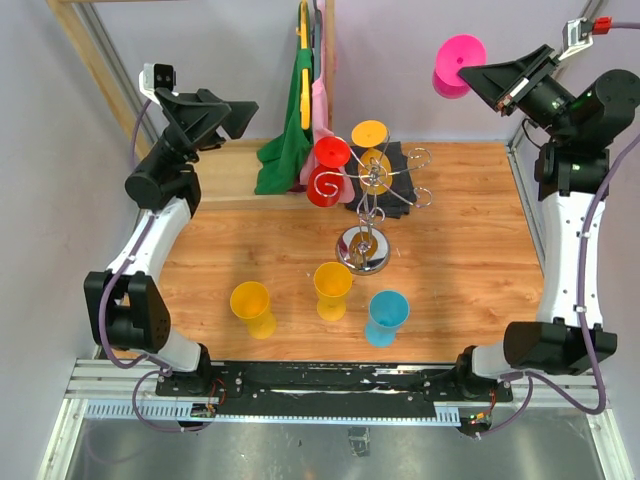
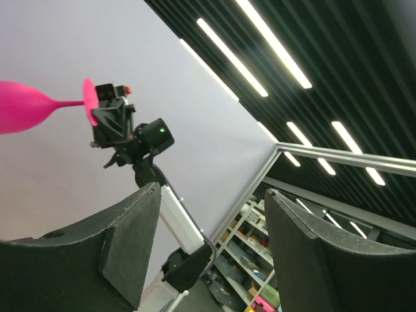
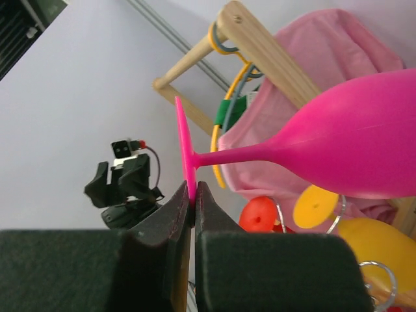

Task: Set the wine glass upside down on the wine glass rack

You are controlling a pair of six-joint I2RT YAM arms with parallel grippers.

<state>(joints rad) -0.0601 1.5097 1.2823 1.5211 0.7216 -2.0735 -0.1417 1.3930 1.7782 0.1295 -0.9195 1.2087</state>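
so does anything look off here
The pink wine glass hangs upside down, pinched only by the edge of its foot in the right gripper, a thin hold. Nothing looks spilled or broken.

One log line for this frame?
right gripper: shut on pink wine glass foot | left gripper: open, empty | wine glass rack: pink not hung

bowl of pink wine glass [image 3: 364, 143] runs off-frame.

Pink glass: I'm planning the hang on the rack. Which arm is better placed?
Right. The right hand pinches the pink glass by its foot; the left hand is open and empty.
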